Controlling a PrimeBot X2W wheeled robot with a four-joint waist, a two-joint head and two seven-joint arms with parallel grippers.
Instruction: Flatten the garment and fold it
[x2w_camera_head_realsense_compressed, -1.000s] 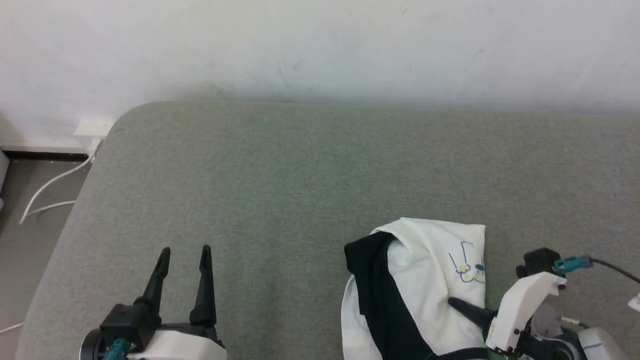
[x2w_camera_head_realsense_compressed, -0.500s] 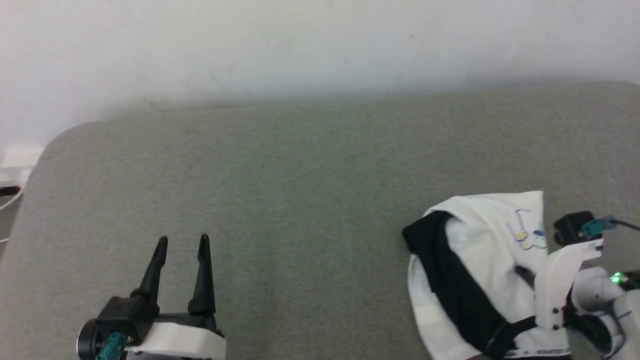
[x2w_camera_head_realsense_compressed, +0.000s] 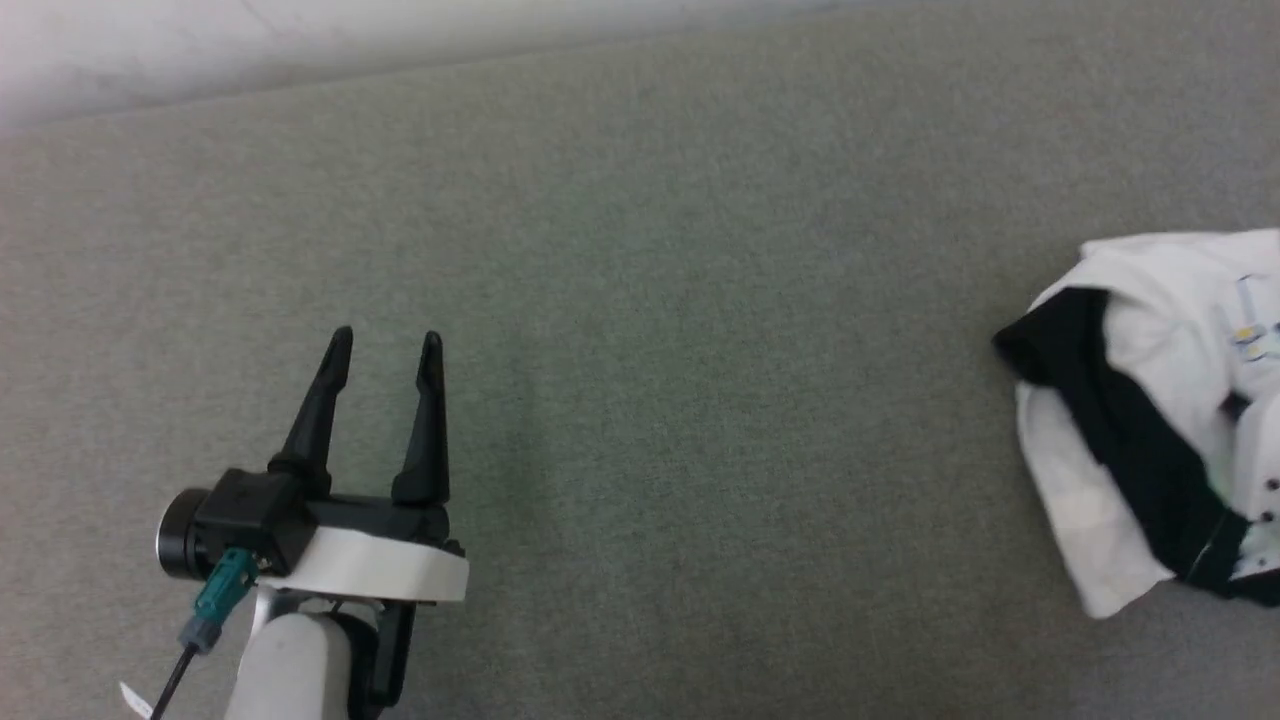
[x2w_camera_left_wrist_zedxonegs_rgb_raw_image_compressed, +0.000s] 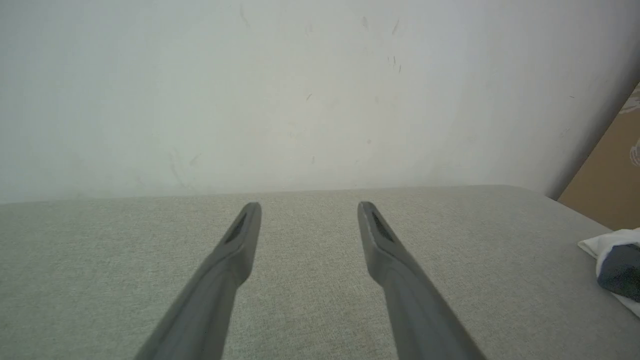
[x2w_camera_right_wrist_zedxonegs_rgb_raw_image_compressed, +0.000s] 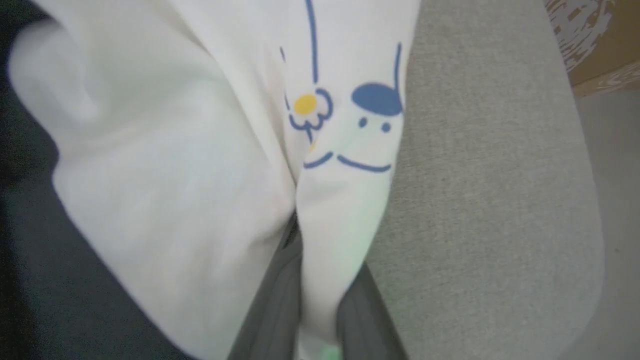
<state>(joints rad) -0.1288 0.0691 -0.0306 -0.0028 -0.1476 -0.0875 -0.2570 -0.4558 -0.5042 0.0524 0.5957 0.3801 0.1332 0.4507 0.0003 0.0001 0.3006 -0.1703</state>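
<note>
One garment (x2w_camera_head_realsense_compressed: 1140, 420), still bunched, now at the right edge of the head frame: the camera swung, the cloth did not spread.
Right end effector (x2w_camera_right_wrist_zedxonegs_rgb_raw_image_compressed: 310, 300) stays clenched on a white fold below the blue print; left end effector (x2w_camera_head_realsense_compressed: 386, 345) released, lower left, well apart. Flattening judged barely begun. Grey fabric tabletop (x2w_camera_head_realsense_compressed: 700, 300); scuffed white wall (x2w_camera_left_wrist_zedxonegs_rgb_raw_image_compressed: 320, 100) behind.
</note>
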